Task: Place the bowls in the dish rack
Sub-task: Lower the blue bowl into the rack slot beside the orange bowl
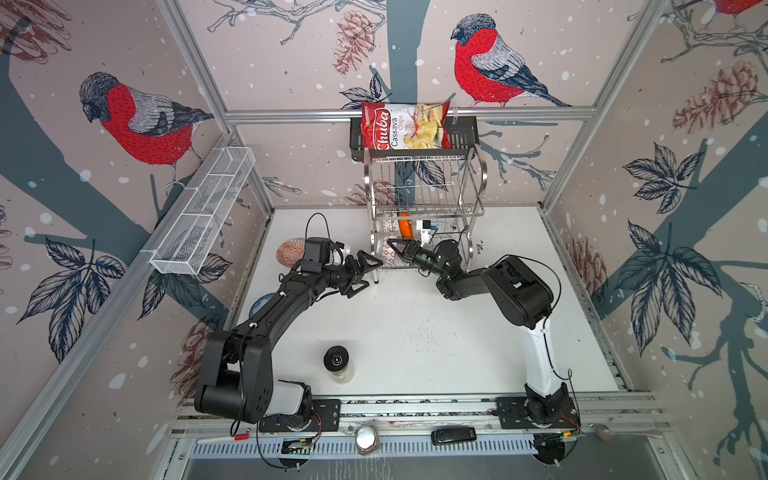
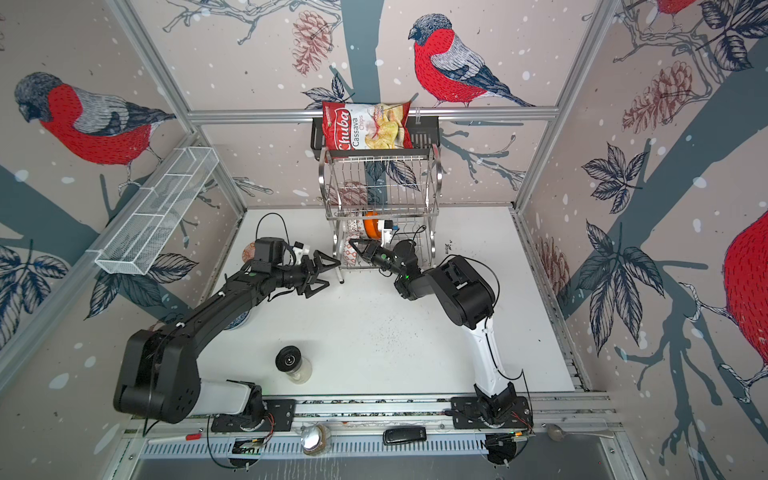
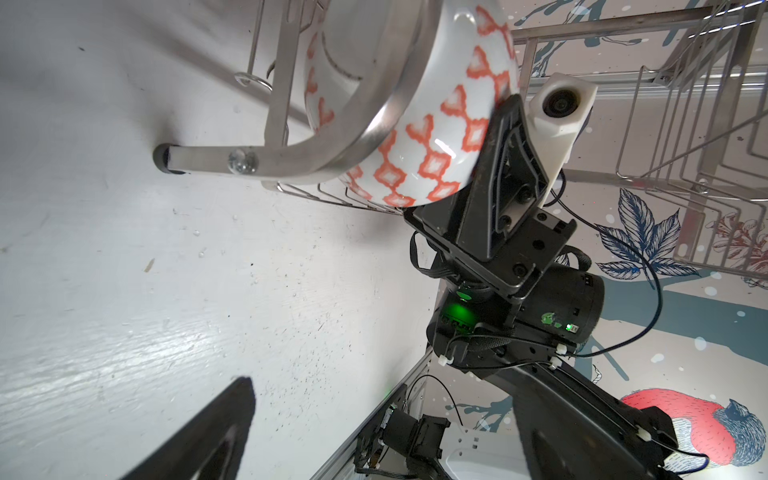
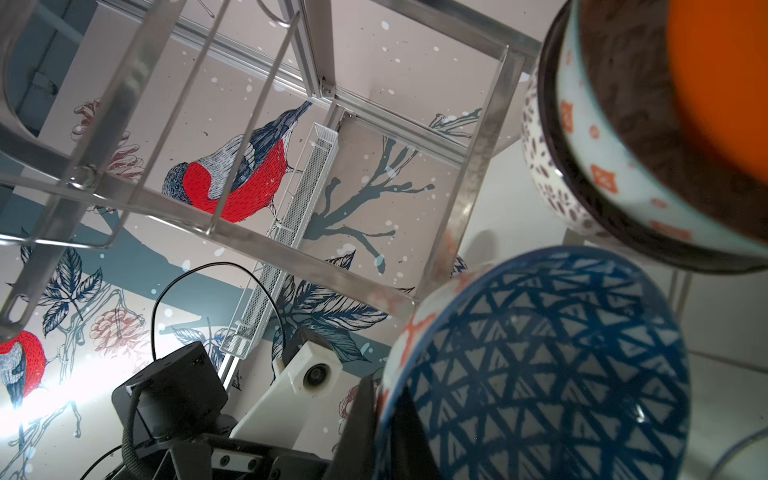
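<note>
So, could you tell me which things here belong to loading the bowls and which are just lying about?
Job: dish rack; blue-triangle bowl held by the right gripper; orange bowl in the rack; red-orange bowl and blue bowl on the table; open left gripper.
Lying about: chips bag, black basket, white mesh tray, black-lidded jar.

Both top views: round blue-white ceramic bowl point(image 1: 258, 305) sat mostly hidden under black left arm point(image 1: 270, 328); round red-orange patterned bowl point(image 1: 289, 251) was partly hidden behind that arm's wrist. Right wrist view: plain bright orange bowl point(image 4: 723, 83) was blurred, cut by frame edge; blue triangle-patterned bowl point(image 4: 540, 365) ran off bottom edge. Left gripper point(image 1: 372, 274): left wrist view showed two blurred black fingers point(image 3: 208, 432), cut off.
</note>
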Robot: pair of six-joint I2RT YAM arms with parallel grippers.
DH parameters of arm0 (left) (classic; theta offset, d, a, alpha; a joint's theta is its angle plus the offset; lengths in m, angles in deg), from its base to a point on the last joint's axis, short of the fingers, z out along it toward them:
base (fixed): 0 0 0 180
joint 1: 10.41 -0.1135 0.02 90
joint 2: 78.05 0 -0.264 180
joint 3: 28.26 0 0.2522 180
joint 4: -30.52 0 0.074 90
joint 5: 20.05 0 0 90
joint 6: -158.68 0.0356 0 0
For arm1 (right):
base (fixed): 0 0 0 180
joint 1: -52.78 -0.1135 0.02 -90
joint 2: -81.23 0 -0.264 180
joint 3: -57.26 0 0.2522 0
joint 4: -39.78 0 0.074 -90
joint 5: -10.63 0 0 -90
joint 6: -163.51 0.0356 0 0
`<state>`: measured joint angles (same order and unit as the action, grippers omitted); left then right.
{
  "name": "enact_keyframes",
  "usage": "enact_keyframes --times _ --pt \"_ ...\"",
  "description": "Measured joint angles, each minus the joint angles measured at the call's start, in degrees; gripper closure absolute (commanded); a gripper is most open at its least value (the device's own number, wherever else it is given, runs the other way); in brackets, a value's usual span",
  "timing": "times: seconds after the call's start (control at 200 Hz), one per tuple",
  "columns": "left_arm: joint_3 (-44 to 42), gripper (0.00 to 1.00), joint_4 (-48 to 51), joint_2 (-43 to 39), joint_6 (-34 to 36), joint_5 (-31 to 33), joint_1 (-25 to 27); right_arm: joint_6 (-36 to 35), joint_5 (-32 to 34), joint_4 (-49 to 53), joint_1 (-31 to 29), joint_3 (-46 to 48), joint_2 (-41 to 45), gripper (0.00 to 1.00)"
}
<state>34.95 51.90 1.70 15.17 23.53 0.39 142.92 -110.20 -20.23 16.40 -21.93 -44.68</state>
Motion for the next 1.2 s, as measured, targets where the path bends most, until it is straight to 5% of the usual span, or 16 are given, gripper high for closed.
enact_keyframes --times 1.201 --pt "0.4 0.03 0.0 1.5 0.6 0.1 -0.1 -4.8 -3.8 5.3 0.7 -1.9 -0.2 0.98"
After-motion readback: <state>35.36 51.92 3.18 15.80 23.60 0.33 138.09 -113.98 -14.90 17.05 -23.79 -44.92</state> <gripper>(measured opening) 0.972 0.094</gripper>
